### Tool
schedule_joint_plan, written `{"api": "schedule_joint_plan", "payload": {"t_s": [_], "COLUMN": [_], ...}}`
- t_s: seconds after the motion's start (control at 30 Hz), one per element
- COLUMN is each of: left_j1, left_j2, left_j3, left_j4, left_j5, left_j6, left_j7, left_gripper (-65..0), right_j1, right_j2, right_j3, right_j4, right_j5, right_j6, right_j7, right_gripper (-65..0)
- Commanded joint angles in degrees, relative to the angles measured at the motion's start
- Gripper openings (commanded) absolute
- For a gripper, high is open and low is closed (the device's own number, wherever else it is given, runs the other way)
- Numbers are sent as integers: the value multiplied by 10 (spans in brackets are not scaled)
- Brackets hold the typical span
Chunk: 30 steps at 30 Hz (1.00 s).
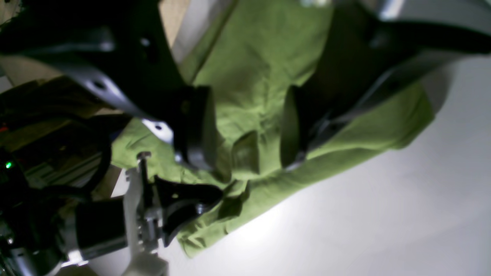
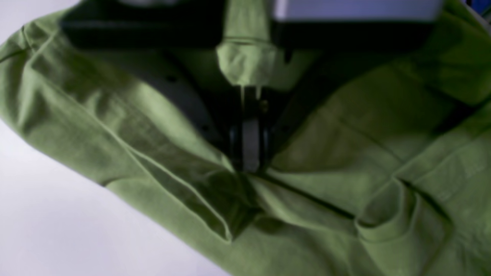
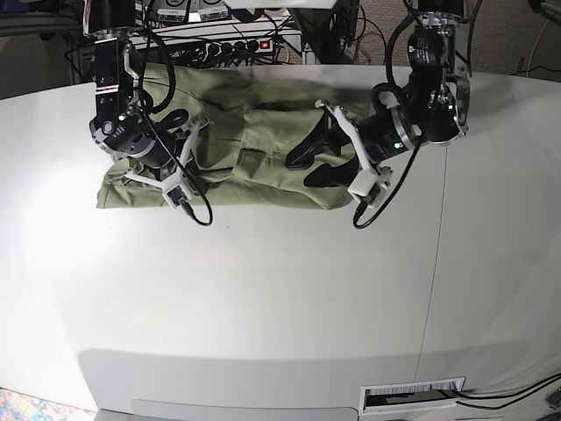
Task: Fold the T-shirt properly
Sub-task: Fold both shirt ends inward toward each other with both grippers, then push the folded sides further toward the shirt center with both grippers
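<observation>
T-shirt (image 3: 237, 153), bunched along the worktop's (image 3: 280, 289) far edge, is pinched by closed right fingers (image 2: 248, 161) while left fingers (image 1: 291, 130) are spread above it, so spreading flat seems needed next.

Worktop (image 3: 263, 298): white, smooth, fills most of the base view; a thin seam runs down its right part.
Power strip (image 3: 230, 46): lies behind the worktop's far edge, pale, with a row of dark plugs and a lit red switch at its right end.
Cables (image 3: 513, 396): dark, trailing along the floor at the lower right, past the worktop's corner.
Label (image 3: 412, 396): white slot with a barcode-like strip, set in the worktop's near edge, right of centre.
Floor (image 3: 517, 35): grey carpet beyond the far right edge, crossed by a thin pale cord.
Green light (image 1: 8, 165): small lit dot among dark clutter at the left wrist view's left edge.
</observation>
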Motion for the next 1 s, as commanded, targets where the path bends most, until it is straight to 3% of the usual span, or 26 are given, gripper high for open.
{"api": "schedule_joint_plan", "payload": {"t_s": [0.0, 0.1, 0.2, 0.23, 0.43, 0.7, 0.77, 0.9, 0.97], "left_j1": [-6, -6, -6, -5, -1, -1, -1, -1, -2], "left_j2": [-4, -26, -44, -49, -48, -48, -48, -49, -48], "left_j3": [-1, -1, 0, 0, 6, 81, 91, 93, 93], "left_j4": [8, 8, 8, 8, -23, -125, -133, -146, -151], "left_j5": [-3, 9, 12, 17, 42, 179, 224, 282, 303], "left_j6": [-4, -4, -4, -4, -4, -2, 21, 124, 158], "left_j7": [-6, 9, 22, 22, 6, -136, -155, -159, -160], "left_gripper": [-364, -451, -622, -650, -650, -650, -650, -650, -650], "right_j1": [8, 8, 8, 8, 6, 6, 5, 5, 4], "right_j2": [10, 17, 32, 35, 36, 36, 37, 37, 37], "right_j3": [4, 10, 13, 15, 16, 16, 16, 16, 16], "right_j4": [11, 14, 30, 35, 42, 42, 42, 42, 45], "right_j5": [3, 6, 26, 34, 58, 60, 60, 60, 68], "right_j6": [-1, -1, -1, -1, -1, -1, -1, -1, -1], "right_j7": [3, -13, -16, -16, -25, -35, -39, -48, -51], "right_gripper": [-650, -650, -650, -650, -650, -650, -650, -650, -650]}}
